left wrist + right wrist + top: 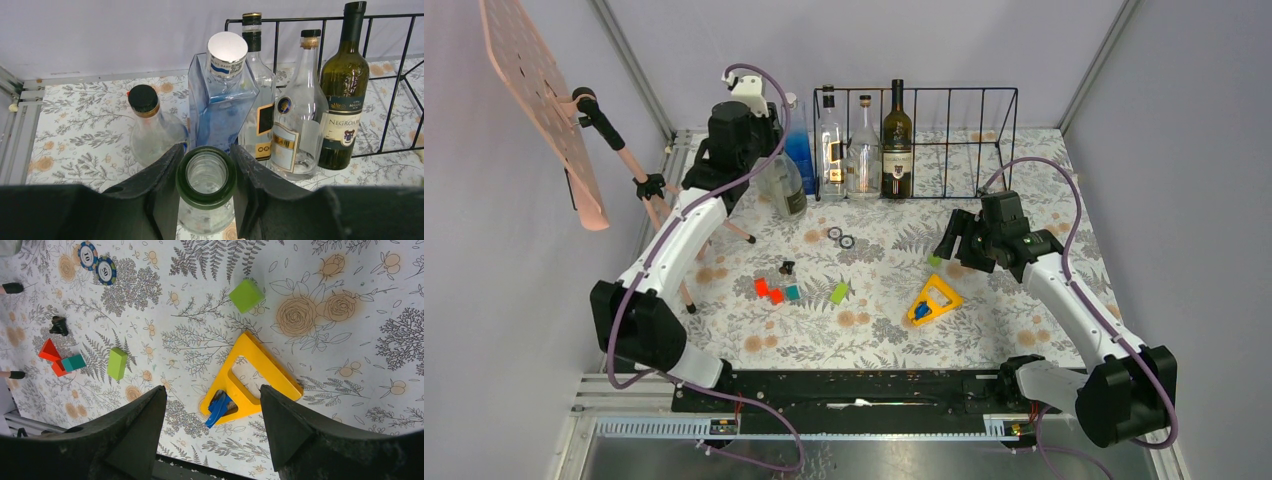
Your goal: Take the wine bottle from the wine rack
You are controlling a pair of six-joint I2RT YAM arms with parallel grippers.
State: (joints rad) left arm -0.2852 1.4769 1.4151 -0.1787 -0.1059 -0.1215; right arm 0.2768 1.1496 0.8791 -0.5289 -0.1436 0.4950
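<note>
The black wire wine rack [964,110] stands at the back of the table. A dark green wine bottle [897,140] and two clear bottles [862,150] stand in its left bays; the wine bottle also shows in the left wrist view [345,95], as does the rack [395,17]. My left gripper [762,152] is shut on the green-rimmed neck of a clear glass bottle [206,175], which leans just left of the rack [786,188]. My right gripper [212,410] is open and empty, hovering over a yellow triangle [260,367].
A blue square bottle [220,100] and a round black-capped bottle [150,130] stand left of the rack. Green [839,292], red [767,290] and teal blocks and two poker chips [841,237] lie mid-table. A pink pegboard on a stand [539,90] is at the left.
</note>
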